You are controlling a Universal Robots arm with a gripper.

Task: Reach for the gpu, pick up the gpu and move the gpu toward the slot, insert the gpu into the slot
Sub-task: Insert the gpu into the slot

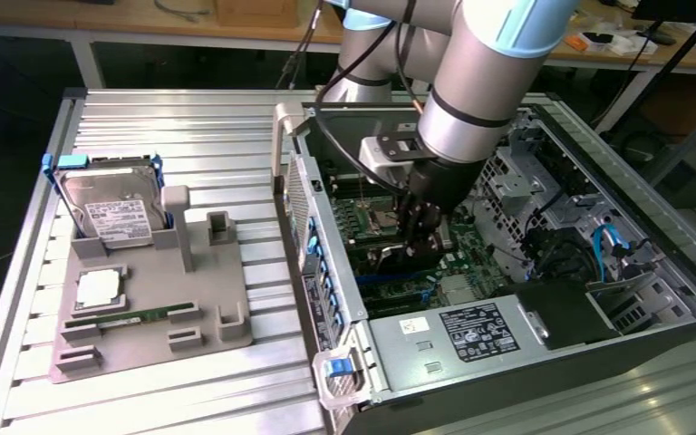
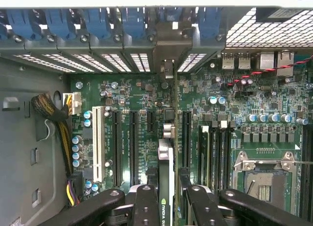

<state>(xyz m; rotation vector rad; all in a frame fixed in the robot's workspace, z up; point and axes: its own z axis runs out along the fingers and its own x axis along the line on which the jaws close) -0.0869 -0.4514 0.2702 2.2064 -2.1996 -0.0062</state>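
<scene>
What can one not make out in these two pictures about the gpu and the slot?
- Exterior view: the gpu is hidden behind the gripper inside the computer case.
- Wrist view: the slot lies under the card's edge, so whether it is seated stays unclear.
- Wrist view: the card's near end is cut off by the picture's edge.

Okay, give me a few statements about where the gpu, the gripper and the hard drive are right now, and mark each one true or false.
1. The gripper holds the gpu edge-on between its fingers. True.
2. The gripper is down inside the open computer case. True.
3. The hard drive lies inside the case. False: it stands in the grey holder outside the case, on the exterior view's left.
4. The gpu lies on the grey holder. False: it is over the motherboard.
</scene>
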